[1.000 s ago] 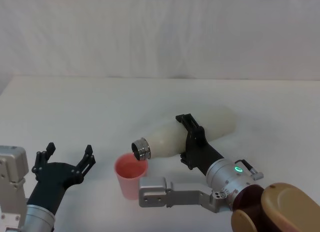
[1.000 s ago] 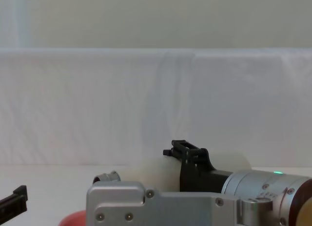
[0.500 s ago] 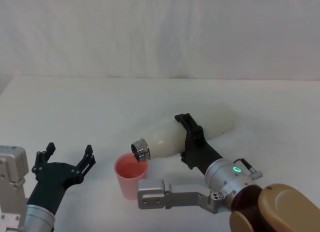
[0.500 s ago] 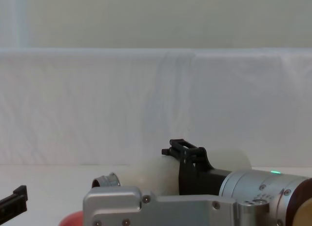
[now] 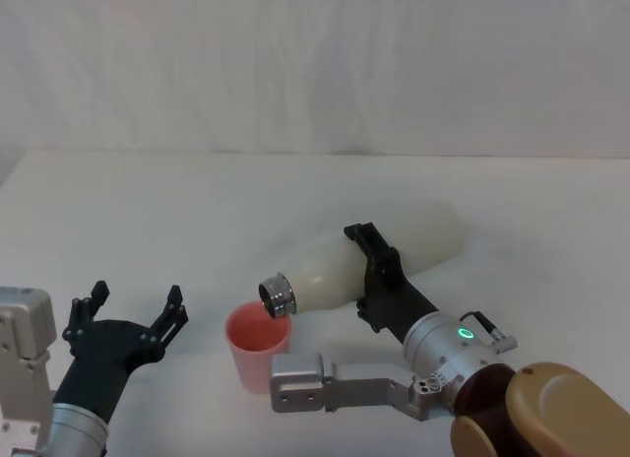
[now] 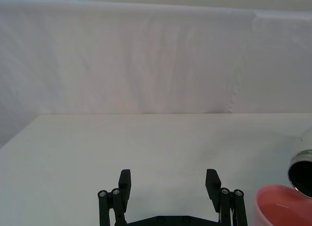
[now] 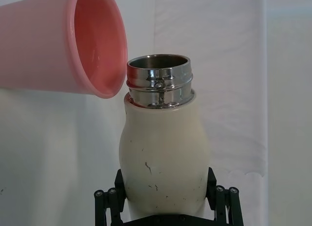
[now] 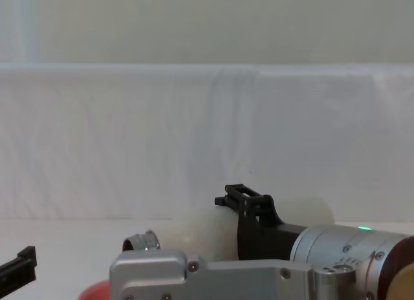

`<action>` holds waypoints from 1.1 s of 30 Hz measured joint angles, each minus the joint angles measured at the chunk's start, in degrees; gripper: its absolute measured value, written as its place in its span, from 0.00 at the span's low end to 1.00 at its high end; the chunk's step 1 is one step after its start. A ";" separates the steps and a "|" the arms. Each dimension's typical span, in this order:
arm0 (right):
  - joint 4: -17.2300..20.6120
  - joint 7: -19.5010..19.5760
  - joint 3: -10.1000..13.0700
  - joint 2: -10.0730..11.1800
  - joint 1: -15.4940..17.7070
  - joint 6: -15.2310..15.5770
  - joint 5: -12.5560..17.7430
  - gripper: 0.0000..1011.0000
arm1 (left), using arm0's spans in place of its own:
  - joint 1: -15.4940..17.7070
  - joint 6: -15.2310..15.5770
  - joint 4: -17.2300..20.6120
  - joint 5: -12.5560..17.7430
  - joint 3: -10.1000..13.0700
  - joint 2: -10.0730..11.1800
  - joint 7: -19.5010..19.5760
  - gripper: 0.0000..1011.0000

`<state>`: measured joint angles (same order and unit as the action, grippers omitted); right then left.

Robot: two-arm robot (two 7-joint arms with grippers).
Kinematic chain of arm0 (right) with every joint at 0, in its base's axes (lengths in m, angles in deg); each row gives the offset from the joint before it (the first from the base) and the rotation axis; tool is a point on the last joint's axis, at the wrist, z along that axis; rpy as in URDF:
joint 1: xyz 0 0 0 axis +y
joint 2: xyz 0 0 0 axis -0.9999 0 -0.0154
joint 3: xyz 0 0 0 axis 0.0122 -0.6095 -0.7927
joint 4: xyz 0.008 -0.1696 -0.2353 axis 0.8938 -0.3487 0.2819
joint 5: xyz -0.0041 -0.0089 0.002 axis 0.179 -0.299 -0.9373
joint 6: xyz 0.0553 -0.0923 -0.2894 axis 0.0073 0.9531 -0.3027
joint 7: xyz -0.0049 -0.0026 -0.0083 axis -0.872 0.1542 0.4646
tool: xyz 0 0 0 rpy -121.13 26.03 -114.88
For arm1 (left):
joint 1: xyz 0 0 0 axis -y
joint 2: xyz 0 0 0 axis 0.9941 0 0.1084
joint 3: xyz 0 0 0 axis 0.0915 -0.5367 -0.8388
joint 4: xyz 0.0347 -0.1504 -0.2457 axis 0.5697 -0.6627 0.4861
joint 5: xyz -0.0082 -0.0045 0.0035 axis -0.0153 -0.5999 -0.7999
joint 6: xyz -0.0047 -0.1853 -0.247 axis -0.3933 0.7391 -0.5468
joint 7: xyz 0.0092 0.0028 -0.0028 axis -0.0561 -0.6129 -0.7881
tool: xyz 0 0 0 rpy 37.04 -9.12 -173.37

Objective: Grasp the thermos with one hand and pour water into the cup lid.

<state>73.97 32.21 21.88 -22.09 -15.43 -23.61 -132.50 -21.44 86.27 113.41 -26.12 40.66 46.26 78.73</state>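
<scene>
Barely any change since a second ago, my right gripper point(image 5: 372, 280) still clamped on the tilted thermos point(image 5: 369, 260), steel neck over the pink cup lid point(image 5: 258, 344), left gripper point(image 5: 128, 311) spread wide, idle nearby

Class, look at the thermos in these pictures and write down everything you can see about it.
The thermos is a tall cream-white matte bottle with rounded shoulders, a few small dark specks and a shiny threaded steel neck, open with no lid. It is held off the table, tipped nearly onto its side, its mouth at the rim of the pink cup. The right claw is clamped around its body. No water can be seen leaving it.
</scene>
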 joint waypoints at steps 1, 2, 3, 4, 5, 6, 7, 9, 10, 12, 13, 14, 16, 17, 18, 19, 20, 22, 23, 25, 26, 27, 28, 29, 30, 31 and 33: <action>0.00 0.00 0.00 0.00 0.00 0.01 -0.03 0.95 | 0.00 0.00 0.00 0.00 0.00 0.00 0.00 0.99; 0.00 -0.01 -0.01 0.00 0.00 0.04 -0.13 0.95 | 0.00 0.00 0.00 0.00 0.00 0.00 0.00 0.99; 0.01 -0.02 -0.02 0.00 -0.01 0.05 -0.18 0.95 | 0.00 0.00 0.00 0.00 0.00 0.00 0.00 0.99; 0.03 -0.05 -0.03 0.01 -0.02 0.07 -0.22 0.95 | 0.00 0.00 0.00 0.00 0.00 0.00 0.00 0.99; 0.04 -0.07 -0.05 0.02 -0.04 0.10 -0.32 0.95 | 0.00 0.00 0.00 0.00 0.00 0.00 0.00 0.99; 0.05 -0.07 -0.06 0.02 -0.05 0.11 -0.38 0.95 | 0.00 0.00 0.00 0.00 0.00 0.00 0.00 0.99; 0.06 -0.07 -0.08 0.03 -0.06 0.12 -0.41 0.95 | 0.00 0.00 0.00 0.00 0.00 0.00 0.00 0.99; 0.13 -0.10 -0.11 0.06 -0.07 0.15 -0.53 0.95 | 0.00 0.00 0.00 0.00 0.00 0.00 0.00 0.99; 0.24 -0.12 -0.13 0.08 -0.08 0.16 -0.61 0.95 | 0.00 0.00 0.00 0.00 0.00 0.00 0.00 0.99; 0.27 -0.12 -0.15 0.11 -0.09 0.17 -0.66 0.95 | 0.00 0.00 0.00 0.00 0.00 0.00 0.00 0.99; 0.27 -0.13 -0.16 0.13 -0.13 0.17 -0.73 0.95 | 0.00 0.00 0.00 0.00 0.00 0.00 0.00 0.99; 0.27 -0.13 -0.17 0.13 -0.14 0.17 -0.76 0.95 | 0.00 0.00 0.00 0.00 0.00 0.00 0.00 0.99; 0.28 -0.13 -0.20 0.15 -0.16 0.16 -0.83 0.95 | 0.00 0.00 0.00 0.00 0.00 0.00 0.00 0.99; 0.28 -0.13 -0.22 0.17 -0.18 0.16 -0.88 0.95 | 0.00 0.00 0.00 0.00 0.00 0.00 0.00 0.99; 0.28 -0.13 -0.24 0.18 -0.19 0.16 -0.92 0.95 | 0.00 0.00 0.00 0.00 0.00 0.00 0.00 0.99; 0.28 -0.15 -0.26 0.19 -0.21 0.16 -1.02 0.95 | 0.00 0.00 0.00 0.00 0.00 0.00 0.00 0.99; 0.28 -0.17 -0.28 0.20 -0.22 0.16 -1.06 0.95 | 0.00 0.00 0.00 0.00 0.00 0.00 0.00 0.99; 0.29 -0.23 -0.33 0.22 -0.25 0.17 -1.17 0.95 | 0.00 0.00 0.00 0.00 0.00 0.00 0.00 0.99; 0.29 -0.30 -0.38 0.24 -0.28 0.19 -1.30 0.95 | 0.00 0.00 0.00 0.00 0.00 0.00 0.00 0.99; 0.29 -0.35 -0.42 0.27 -0.31 0.23 -1.41 0.95 | 0.00 0.00 0.00 0.00 0.00 0.00 0.00 0.99; 0.29 -0.37 -0.46 0.29 -0.34 0.29 -1.55 0.95 | 0.00 0.00 0.00 0.00 0.00 0.00 0.00 0.99; 0.29 -0.37 -0.48 0.30 -0.35 0.31 -1.61 0.95 | 0.00 0.00 0.00 0.00 0.00 0.00 0.00 0.99; 0.30 -0.37 -0.50 0.31 -0.35 0.32 -1.67 0.95 | 0.00 0.00 0.00 0.00 0.00 0.00 0.00 0.99; 0.30 -0.37 -0.52 0.32 -0.36 0.32 -1.72 0.95 | 0.00 0.00 0.00 0.00 0.00 0.00 0.00 0.99; 0.30 -0.37 -0.56 0.35 -0.37 0.34 -1.83 0.95 | 0.00 0.00 0.00 0.00 0.00 0.00 0.00 0.99; 0.34 -0.38 -0.59 0.37 -0.37 0.36 -1.91 0.95 | 0.00 0.00 0.00 0.00 0.00 0.00 0.00 0.99; 0.42 -0.37 -0.64 0.40 -0.37 0.39 -2.05 0.95 | 0.00 0.00 0.00 0.00 0.00 0.00 0.00 0.99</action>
<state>74.39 31.84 21.24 -21.70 -15.80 -23.22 -134.54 -21.44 86.27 113.41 -26.12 40.66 46.27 78.73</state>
